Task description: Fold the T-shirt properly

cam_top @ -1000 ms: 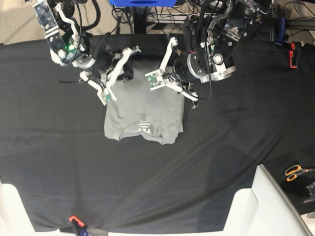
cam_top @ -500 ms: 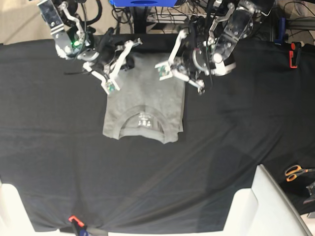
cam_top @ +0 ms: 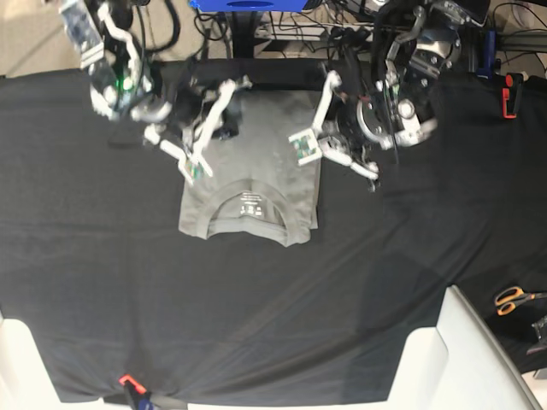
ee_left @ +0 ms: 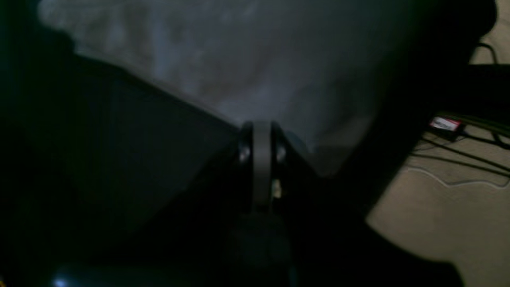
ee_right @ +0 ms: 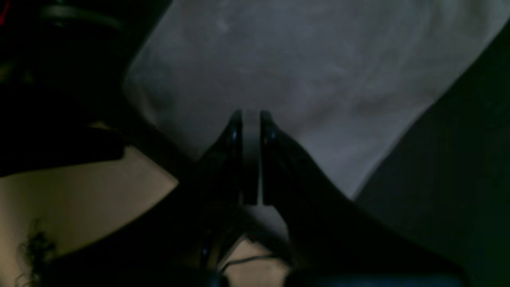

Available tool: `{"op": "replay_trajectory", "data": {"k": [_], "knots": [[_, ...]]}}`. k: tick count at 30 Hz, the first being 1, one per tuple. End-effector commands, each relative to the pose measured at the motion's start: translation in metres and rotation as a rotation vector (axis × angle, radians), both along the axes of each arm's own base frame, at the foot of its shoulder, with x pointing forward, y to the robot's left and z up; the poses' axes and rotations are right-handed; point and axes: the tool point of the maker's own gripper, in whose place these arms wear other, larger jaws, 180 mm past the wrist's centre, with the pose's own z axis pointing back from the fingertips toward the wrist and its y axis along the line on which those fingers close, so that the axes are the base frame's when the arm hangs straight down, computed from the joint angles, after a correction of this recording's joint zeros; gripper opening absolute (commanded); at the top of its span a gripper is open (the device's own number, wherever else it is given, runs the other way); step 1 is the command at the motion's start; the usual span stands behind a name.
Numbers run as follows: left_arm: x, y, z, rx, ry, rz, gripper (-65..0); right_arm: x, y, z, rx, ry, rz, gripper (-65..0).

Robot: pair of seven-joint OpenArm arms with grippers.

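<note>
Shirt (cam_top: 249,171) lies flat on the black-draped worktop (cam_top: 427,256), mid-width, toward the far edge. It already reads as a narrow rectangle, long axis running far-to-near, collar and white neck label at the near end.

Both arms flank the far half of the shirt. Right gripper (cam_top: 190,166) sits over the shirt's edge on the base view's left; left gripper (cam_top: 303,147) sits over the opposite edge. They stand roughly level with each other across the width.

Fingers: both pairs pressed together. Left wrist view shows the left fingers (ee_left: 245,151) shut with grey cloth just ahead of them; right wrist view shows the right fingers (ee_right: 235,135) shut over cloth. Too dark to tell whether either pair pinches fabric.

Judgement: remaining fold would likely be across the long axis. The side edges lie closest to both arms; neither is clearly nearer.
</note>
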Motion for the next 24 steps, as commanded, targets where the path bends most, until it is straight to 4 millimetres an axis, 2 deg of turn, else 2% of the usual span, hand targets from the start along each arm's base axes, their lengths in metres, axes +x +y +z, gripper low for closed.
{"op": "replay_trajectory", "data": {"k": [1,5,9,13,16,19,21,24], "knots": [[0.011,-0.009,0.007,-0.042,-0.027,0.008,-65.0,0.017,0.001,0.010,0.014,-0.047,-0.009,-64.8],[0.030,-0.021,-0.002,-0.068,-0.003,0.041,-65.0,0.041,-0.005,0.007,-0.008,-0.061,-0.016,-64.8],[0.050,-0.027,-0.015,-0.079,0.018,0.123,-65.0,0.044,-0.010,-0.005,-0.026,-0.037,-0.026,-64.8],[0.065,-0.033,-0.019,-0.147,-0.002,0.159,-65.0,0.047,-0.013,-0.009,-0.034,-0.030,-0.031,-64.8],[0.069,-0.028,-0.030,-0.134,0.022,0.173,-65.0,0.044,-0.013,-0.010,-0.034,-0.025,-0.031,-64.8],[0.059,-0.017,-0.050,-0.105,0.076,0.189,-65.0,0.041,-0.014,-0.011,-0.036,-0.020,-0.030,-64.8],[0.054,-0.002,-0.057,-0.076,0.091,0.202,-65.0,0.037,-0.015,-0.013,-0.036,-0.014,-0.029,-64.8],[0.056,0.007,-0.051,-0.074,0.072,0.207,-65.0,0.032,-0.014,-0.015,-0.019,-0.023,-0.040,-64.8]]}}
